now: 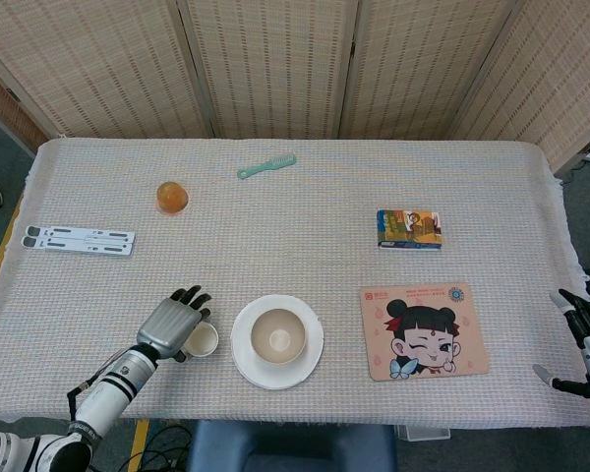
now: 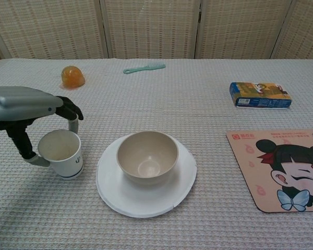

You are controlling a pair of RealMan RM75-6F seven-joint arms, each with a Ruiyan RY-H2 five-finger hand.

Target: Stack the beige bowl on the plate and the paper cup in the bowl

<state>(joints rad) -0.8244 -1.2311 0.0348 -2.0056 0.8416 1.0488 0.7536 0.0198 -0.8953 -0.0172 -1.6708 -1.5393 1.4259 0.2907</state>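
The beige bowl (image 1: 277,336) (image 2: 147,156) sits upright in the middle of the white plate (image 1: 310,366) (image 2: 120,200) near the table's front edge. Just left of the plate stands the paper cup (image 1: 203,340) (image 2: 62,156), upright and empty on the cloth. My left hand (image 1: 172,323) (image 2: 36,107) wraps it from the left, with the thumb against its left side and the fingers curled over its far rim. My right hand (image 1: 582,334) hangs off the table's right edge, fingers apart, holding nothing.
An orange object (image 1: 172,197) (image 2: 73,77) and a green comb (image 1: 266,165) (image 2: 144,67) lie at the back left. A white strip (image 1: 79,239) is far left. A colourful box (image 1: 409,228) (image 2: 260,94) and a cartoon mat (image 1: 424,329) (image 2: 281,169) lie right of the plate.
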